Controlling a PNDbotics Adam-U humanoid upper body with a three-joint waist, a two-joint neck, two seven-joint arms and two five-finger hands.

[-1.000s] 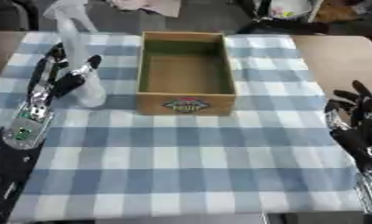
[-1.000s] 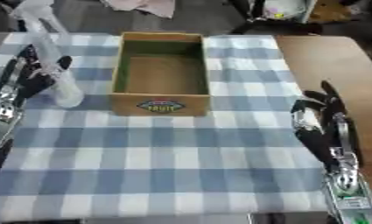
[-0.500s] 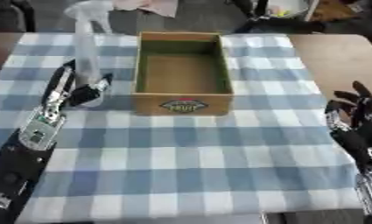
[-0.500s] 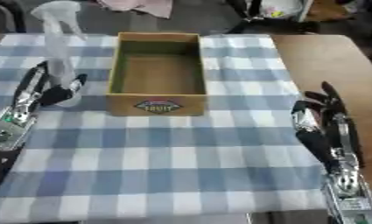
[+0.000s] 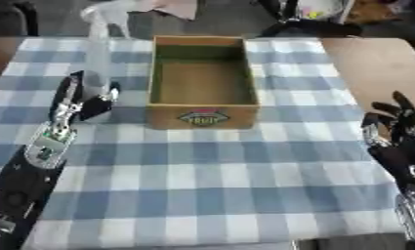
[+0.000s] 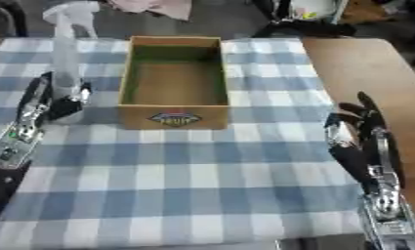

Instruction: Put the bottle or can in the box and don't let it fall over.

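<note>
A clear spray bottle with a white trigger head stands upright on the checked cloth, just left of the box. My left hand is curled round its lower body. The open cardboard box has a green inside, a printed label on its front wall, and nothing in it. My right hand rests open at the right edge, fingers up, away from the bottle and the box.
A blue and white checked cloth covers the table. Bare brown tabletop shows to the right of it. A pink cloth and dark clutter lie beyond the far edge.
My left hand and the spray bottle have shifted a little to the right, closer to the box's left wall. The right hand has stayed still.
</note>
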